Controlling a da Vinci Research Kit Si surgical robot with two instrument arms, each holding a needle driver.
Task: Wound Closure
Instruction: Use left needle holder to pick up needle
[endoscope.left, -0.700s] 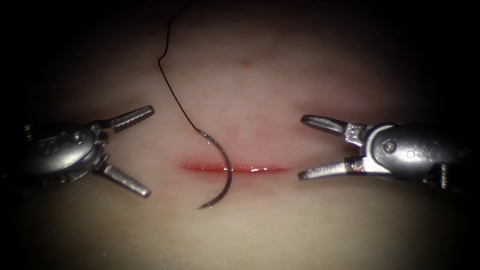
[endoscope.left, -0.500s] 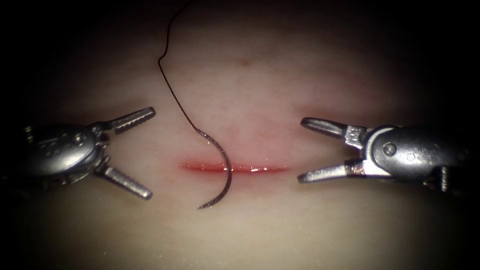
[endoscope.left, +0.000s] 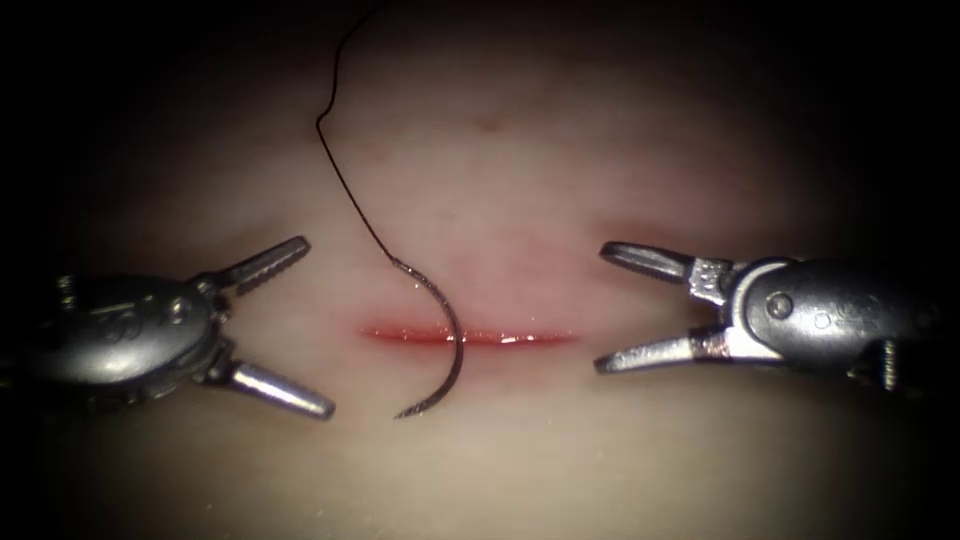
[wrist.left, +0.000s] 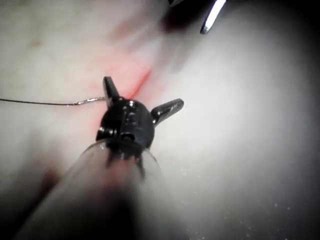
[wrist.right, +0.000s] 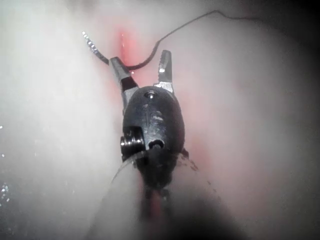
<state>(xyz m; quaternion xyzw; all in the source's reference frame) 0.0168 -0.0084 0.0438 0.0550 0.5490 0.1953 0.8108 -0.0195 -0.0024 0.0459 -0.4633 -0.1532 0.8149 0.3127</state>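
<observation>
Left tool (endoscope.left: 290, 325) and right tool (endoscope.left: 603, 305): jaws spread wide and holding nothing, each shaft lying nearly level and facing the other across the cut (endoscope.left: 470, 337). The needle (endoscope.left: 445, 345) rests free on the tissue (endoscope.left: 560, 450), crossing the cut near its middle. The thread (endoscope.left: 345, 170) trails upward from it.

The pale pinkish tissue (endoscope.left: 600, 150) is showing a glossy red cut (endoscope.left: 470, 337), while a dark needle (endoscope.left: 452, 345) and dark thread (endoscope.left: 345, 180) are contrasting with two silver-grey, ridged tools.
</observation>
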